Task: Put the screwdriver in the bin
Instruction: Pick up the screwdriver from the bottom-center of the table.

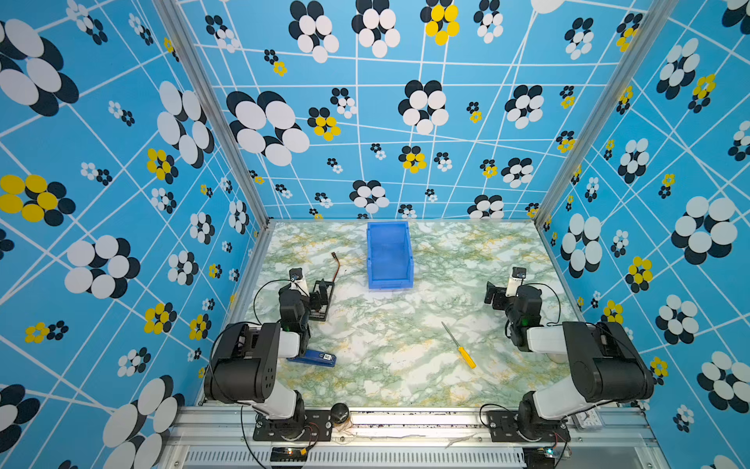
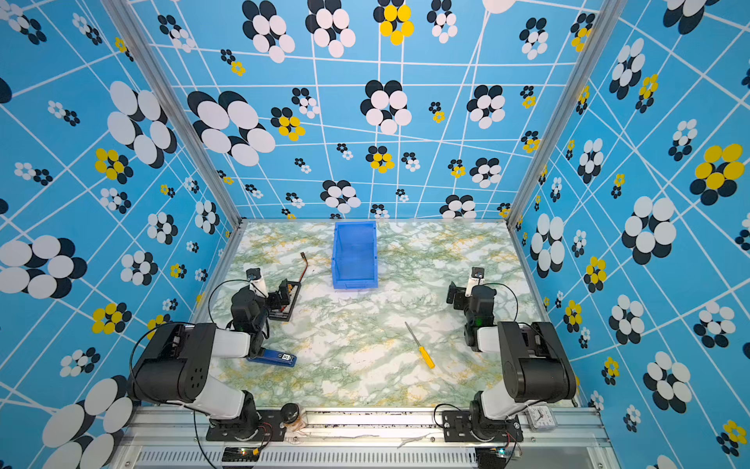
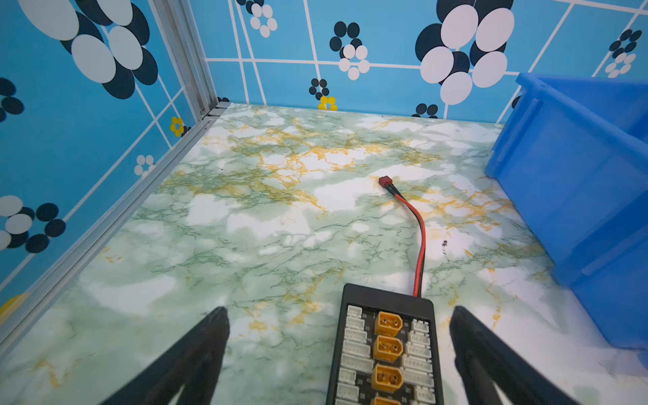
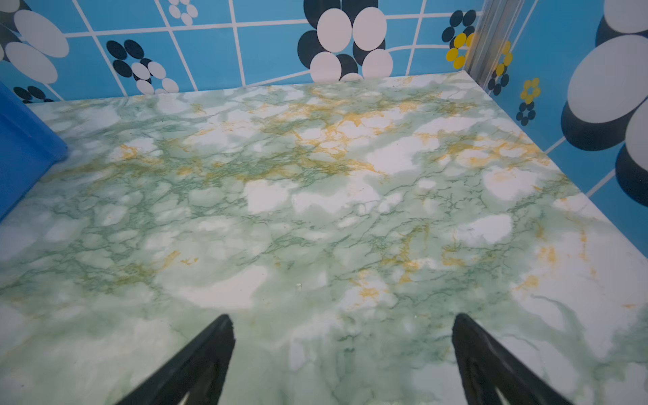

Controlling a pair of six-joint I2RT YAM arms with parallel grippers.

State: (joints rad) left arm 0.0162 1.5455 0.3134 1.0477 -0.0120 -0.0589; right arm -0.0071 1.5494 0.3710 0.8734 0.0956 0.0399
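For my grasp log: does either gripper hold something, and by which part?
Nothing is held: the left gripper and right gripper are open and empty. The slim yellow-handled metal screwdriver lies apart from both.

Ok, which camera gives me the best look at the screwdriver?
The top views: in both the screwdriver lies whole and unobstructed on the table, shaft and yellow handle clear. Neither wrist view shows it at all.
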